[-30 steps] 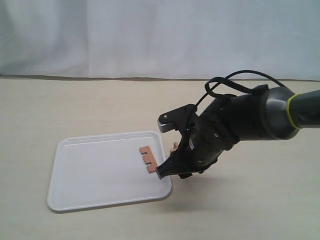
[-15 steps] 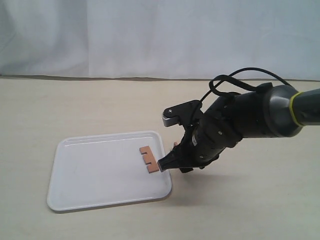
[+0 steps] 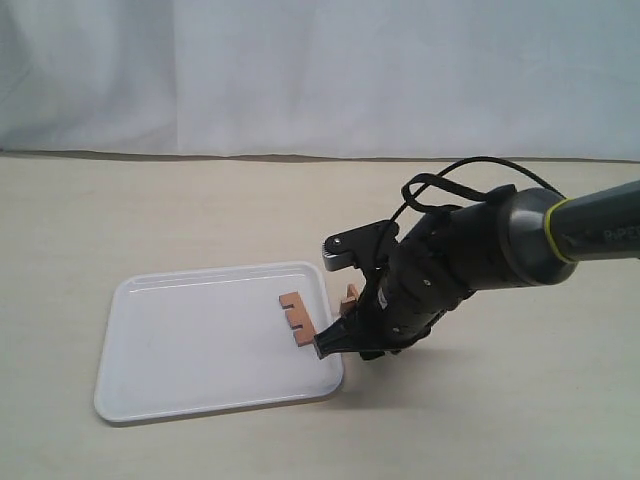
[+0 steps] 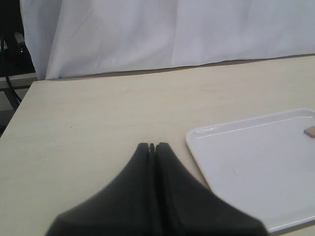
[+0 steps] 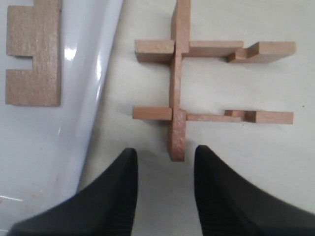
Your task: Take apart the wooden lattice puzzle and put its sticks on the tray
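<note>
puzzle: on the table just right of the tray's right rim; three sticks are locked together, one crossing the other two, and the empty notches at one end show where the fourth sat
loose stick: flat on the tray, near its right edge
tray: white, holds only that one stick
right gripper: over the puzzle, jaws apart either side of the crossing stick's end, a gap on both sides, grips nothing
left gripper: jaws pressed together, empty, parked well left of the tray
step: likely grasping the next stick, the crossing one
how: centre it between the fingers, close on its flat faces, then lift straight out of the notches; nothing pins the other two, so go slow
risk: the whole lattice may rise with it or skid toward the rim
change vs a second ago: arm sits lower and more over the puzzle; more of the puzzle shows past the fingers; loose stick and tray are in the same spot
</note>
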`<action>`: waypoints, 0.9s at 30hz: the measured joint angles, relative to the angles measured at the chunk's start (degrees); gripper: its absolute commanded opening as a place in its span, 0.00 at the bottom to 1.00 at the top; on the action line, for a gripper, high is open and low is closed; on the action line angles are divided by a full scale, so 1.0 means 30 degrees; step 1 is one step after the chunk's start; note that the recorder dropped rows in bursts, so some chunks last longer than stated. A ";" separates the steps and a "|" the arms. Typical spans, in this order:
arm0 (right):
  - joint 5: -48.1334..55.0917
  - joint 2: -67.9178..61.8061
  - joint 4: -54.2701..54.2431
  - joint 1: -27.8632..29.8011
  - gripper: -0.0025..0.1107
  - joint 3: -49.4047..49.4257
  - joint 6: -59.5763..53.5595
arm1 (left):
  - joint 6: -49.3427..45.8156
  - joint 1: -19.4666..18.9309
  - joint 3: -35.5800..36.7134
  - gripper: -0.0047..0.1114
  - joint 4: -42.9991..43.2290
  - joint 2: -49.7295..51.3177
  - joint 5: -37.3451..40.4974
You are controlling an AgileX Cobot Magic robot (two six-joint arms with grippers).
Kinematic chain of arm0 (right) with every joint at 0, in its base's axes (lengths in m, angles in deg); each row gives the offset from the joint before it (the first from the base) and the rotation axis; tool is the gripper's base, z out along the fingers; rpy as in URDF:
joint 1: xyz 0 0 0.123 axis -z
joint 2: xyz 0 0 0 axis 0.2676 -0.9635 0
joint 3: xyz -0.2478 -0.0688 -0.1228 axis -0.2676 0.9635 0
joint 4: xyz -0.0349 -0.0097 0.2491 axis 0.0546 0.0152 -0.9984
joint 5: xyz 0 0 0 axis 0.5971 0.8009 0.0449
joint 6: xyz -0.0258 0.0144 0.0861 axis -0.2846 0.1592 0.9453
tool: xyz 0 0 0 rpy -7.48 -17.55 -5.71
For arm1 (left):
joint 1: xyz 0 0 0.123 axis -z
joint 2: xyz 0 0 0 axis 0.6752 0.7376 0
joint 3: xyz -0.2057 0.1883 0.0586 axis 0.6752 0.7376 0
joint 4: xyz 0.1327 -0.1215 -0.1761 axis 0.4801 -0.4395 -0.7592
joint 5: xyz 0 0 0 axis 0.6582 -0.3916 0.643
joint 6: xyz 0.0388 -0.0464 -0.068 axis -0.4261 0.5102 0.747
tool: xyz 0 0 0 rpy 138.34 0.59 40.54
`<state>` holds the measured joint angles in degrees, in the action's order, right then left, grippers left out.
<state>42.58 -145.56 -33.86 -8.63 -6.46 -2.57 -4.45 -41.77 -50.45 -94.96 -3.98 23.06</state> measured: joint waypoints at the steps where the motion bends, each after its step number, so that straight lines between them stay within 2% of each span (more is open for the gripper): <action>1: 0.0000 0.0000 0.0000 0.0000 0.18 0.0000 0.0000 | 0.0000 0.0000 0.0000 0.04 0.0000 0.0000 0.0000; 5: -0.0038 0.0000 0.0078 0.0000 0.06 0.0000 0.0000 | 0.0000 0.0000 0.0000 0.04 0.0000 0.0000 0.0000; 17: 0.0152 0.0206 0.0078 0.0000 0.06 0.0000 0.0000 | 0.0000 0.0000 0.0000 0.04 0.0000 0.0000 0.0000; 27: 0.1197 0.2195 0.0115 0.0000 0.06 0.0000 0.0000 | 0.0000 0.0000 0.0000 0.04 0.0000 0.0000 0.0000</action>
<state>46.17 -138.98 -33.52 -8.63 -6.46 -2.57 -4.45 -41.77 -50.45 -94.96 -3.98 23.06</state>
